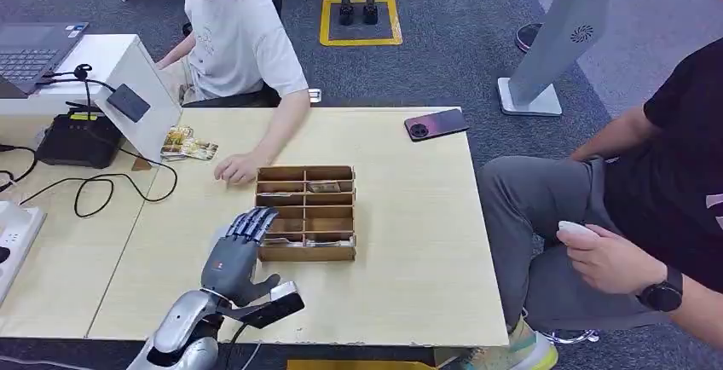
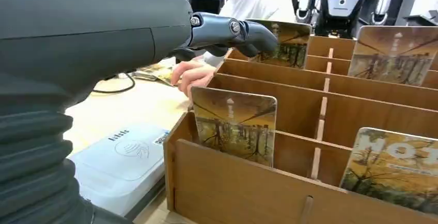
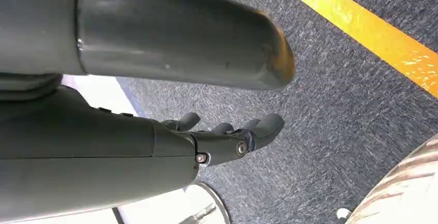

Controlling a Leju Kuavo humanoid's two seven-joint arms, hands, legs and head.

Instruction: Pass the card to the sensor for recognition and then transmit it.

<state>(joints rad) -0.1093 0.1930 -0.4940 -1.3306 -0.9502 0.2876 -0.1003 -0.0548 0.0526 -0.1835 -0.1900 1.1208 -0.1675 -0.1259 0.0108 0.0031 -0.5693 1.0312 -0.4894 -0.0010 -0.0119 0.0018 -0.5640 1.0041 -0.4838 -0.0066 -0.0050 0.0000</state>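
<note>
The left hand (image 1: 237,246), fingers extended and empty, reaches over the wooden card organizer (image 1: 306,213). Its wrist view shows upright cards (image 2: 236,124) and a white card reader (image 2: 121,162) beside it. The right hand (image 3: 227,133) hangs loosely open, empty.

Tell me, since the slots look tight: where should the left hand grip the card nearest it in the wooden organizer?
Probably the card's top edge, from above. It stands upright in the wooden organizer, with only its upper part clear of the dividers; the left hand is open beside it, so thumb and fingers could pinch both faces.

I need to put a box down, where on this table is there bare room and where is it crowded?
Bare wood lies between the wooden organizer and the table's right edge, below the phone. Crowded: the left hand beside the organizer, a person's hand above it, and the cabled devices far left.
</note>
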